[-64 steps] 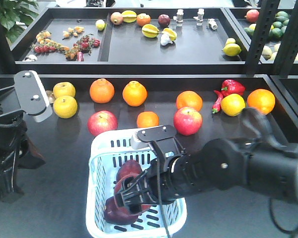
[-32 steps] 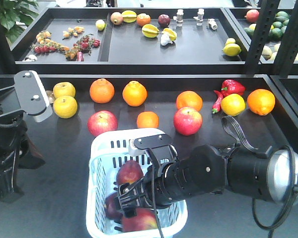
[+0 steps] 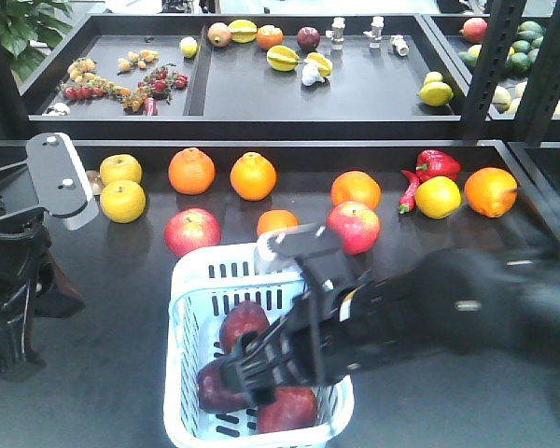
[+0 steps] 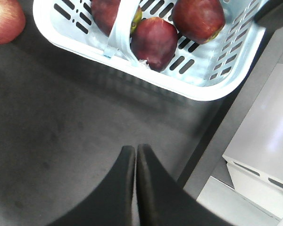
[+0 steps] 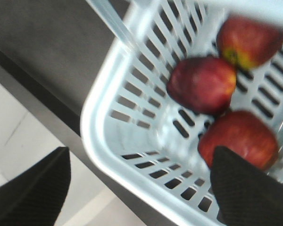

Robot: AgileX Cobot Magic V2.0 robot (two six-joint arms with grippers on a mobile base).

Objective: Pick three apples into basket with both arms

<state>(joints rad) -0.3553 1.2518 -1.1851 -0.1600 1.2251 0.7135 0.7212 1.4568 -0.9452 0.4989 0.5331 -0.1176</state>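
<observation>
Three dark red apples lie in the pale blue-white basket [image 3: 189,297]: one at the far side [image 3: 243,323], one at the left [image 3: 211,388], one at the near end [image 3: 290,409]. My right gripper [image 3: 250,371] hangs open over them, holding nothing; in the right wrist view [image 5: 141,188] its fingers straddle the basket's rim [image 5: 96,141], with the apples [image 5: 203,84] beyond. My left gripper [image 4: 134,150] is shut and empty over bare table, short of the basket [image 4: 203,89]. The left arm [image 3: 19,252] stands at the table's left edge.
Behind the basket lie pinkish-red apples [image 3: 192,231] [image 3: 354,227] and an orange [image 3: 276,222]. Farther back are more oranges [image 3: 191,171], yellow fruit [image 3: 122,201] and a red pepper [image 3: 435,165]. A raised shelf [image 3: 261,112] holds small fruit. The table's near edge [image 4: 212,136] runs beside the basket.
The right gripper let go of the third apple, which now lies at the basket's near end. The right arm is blurred and has risen slightly. The left arm has not moved.
</observation>
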